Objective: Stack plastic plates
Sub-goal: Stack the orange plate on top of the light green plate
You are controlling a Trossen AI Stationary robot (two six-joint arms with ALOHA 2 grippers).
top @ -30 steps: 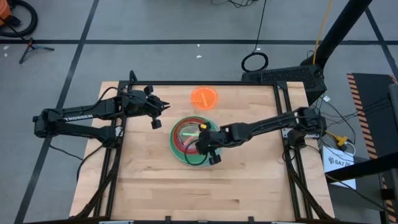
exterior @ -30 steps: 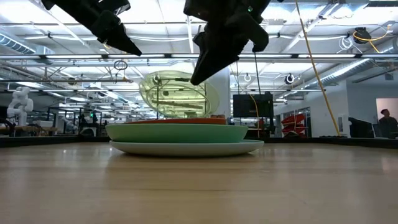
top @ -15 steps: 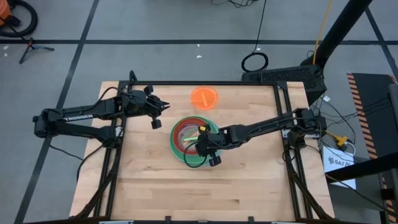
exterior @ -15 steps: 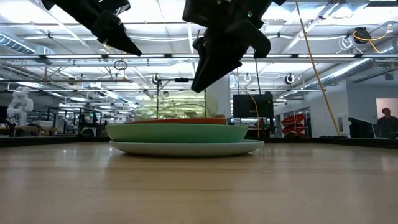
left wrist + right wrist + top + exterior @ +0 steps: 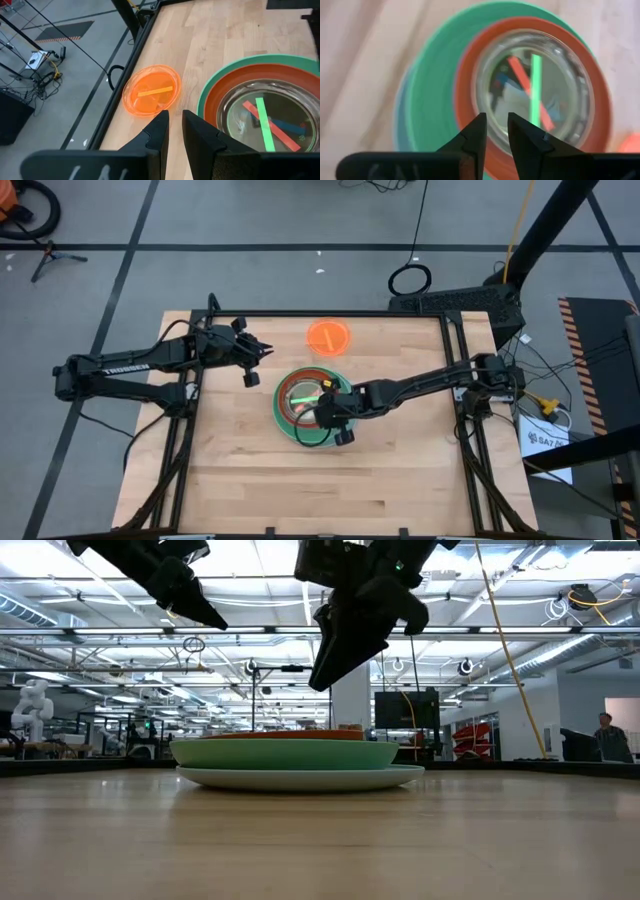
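The plates sit in one stack (image 5: 300,402) at the table's middle: a large light blue one at the bottom (image 5: 300,778), a green one (image 5: 285,754), a red-orange one (image 5: 470,75), and a small translucent lime-tinted plate (image 5: 535,95) lying flat on top. A small orange plate (image 5: 329,336) lies alone by the far edge. My right gripper (image 5: 497,117) hovers above the stack's near right part, its fingers a narrow gap apart and touching nothing. My left gripper (image 5: 265,352) hangs slightly open in the air to the stack's left and far side.
Coloured tape strips mark the small plates (image 5: 265,125). Bare wood lies on the table's near half (image 5: 320,480) and to both sides of the stack. A black frame runs along the table's edges (image 5: 450,370). A person shows far off in the room (image 5: 608,735).
A second ago the translucent small plate stood tilted on edge on the stack, under my right gripper's tip. It has since dropped flat onto the red-orange plate. My right gripper has stayed above the stack, hardly shifting.
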